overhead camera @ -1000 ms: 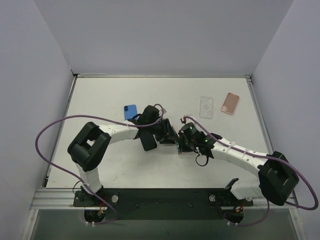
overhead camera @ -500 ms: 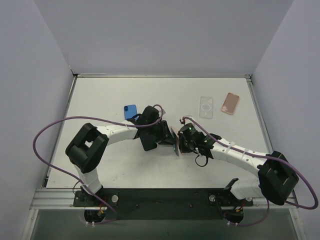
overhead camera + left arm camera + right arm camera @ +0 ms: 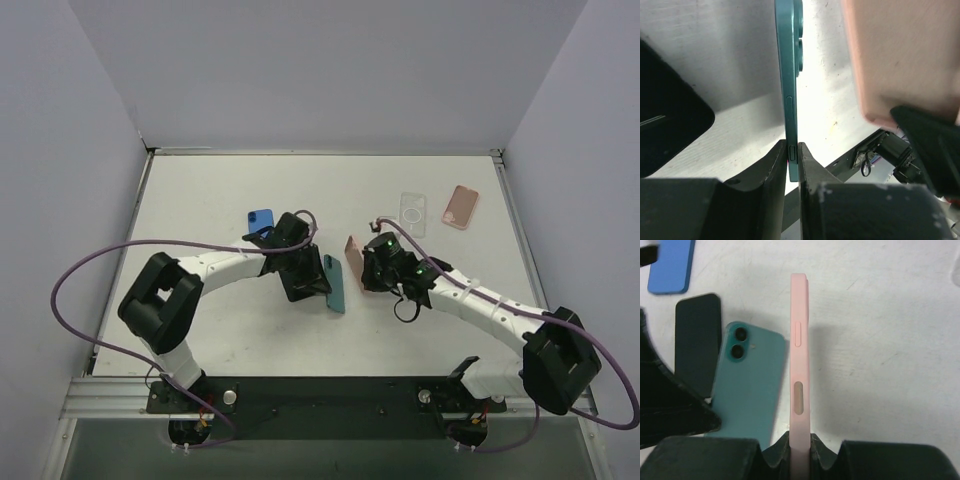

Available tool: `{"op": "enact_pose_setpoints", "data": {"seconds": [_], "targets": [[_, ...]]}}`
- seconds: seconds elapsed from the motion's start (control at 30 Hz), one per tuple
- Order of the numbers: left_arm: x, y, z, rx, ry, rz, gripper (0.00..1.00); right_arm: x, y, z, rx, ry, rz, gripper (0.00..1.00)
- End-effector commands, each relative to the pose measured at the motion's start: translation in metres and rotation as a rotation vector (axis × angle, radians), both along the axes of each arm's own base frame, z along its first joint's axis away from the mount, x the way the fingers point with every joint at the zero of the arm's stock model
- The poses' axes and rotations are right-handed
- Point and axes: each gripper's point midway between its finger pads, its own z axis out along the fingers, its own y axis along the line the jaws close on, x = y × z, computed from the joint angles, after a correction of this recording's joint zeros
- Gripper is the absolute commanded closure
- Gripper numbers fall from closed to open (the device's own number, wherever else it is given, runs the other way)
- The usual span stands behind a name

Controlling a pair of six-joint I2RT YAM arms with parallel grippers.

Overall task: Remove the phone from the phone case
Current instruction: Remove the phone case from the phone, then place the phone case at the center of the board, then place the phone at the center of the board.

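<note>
The teal phone [image 3: 335, 283] is out of the pink case [image 3: 354, 250]; the two sit apart near the table's middle. My left gripper [image 3: 318, 281] is shut on the phone's lower edge. In the left wrist view the phone [image 3: 788, 75] stands edge-on between the fingers [image 3: 793, 155], with the pink case [image 3: 890, 55] to its right. My right gripper [image 3: 372, 270] is shut on the empty pink case. In the right wrist view the case [image 3: 799, 355] rises edge-on from the jaws [image 3: 800, 440], and the phone's back with two lenses [image 3: 747, 385] shows to its left.
A blue case [image 3: 261, 222] lies behind the left gripper. A dark flat slab [image 3: 697, 347] lies next to the teal phone. A clear case [image 3: 413, 213] and another pink case or phone [image 3: 460, 206] lie at the back right.
Phone and case were pressed together between both grippers. Now they are apart: the teal phone has moved away in the left gripper, and the right gripper still holds the pink case.
</note>
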Motion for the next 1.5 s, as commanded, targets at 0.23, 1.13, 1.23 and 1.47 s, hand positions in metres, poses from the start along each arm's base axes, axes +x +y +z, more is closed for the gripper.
{"op": "enact_pose_setpoints", "data": {"seconds": [0.23,1.13,1.23,1.47], "targets": [[0.058,0.029,0.063,-0.148,-0.173,0.040,1.00,0.039,-0.079,0.025,0.315,0.006,-0.360,1.00],[0.207,0.029,0.039,-0.157,-0.242,0.120,0.83,-0.019,-0.217,0.000,0.363,0.137,-0.994,0.00],[0.207,0.033,0.029,-0.123,-0.224,0.116,0.64,-0.024,-0.225,0.014,0.314,0.103,-1.004,0.00],[0.193,0.044,0.033,-0.076,-0.226,0.100,0.30,-0.034,-0.233,0.025,0.217,0.120,-0.973,0.00]]}}
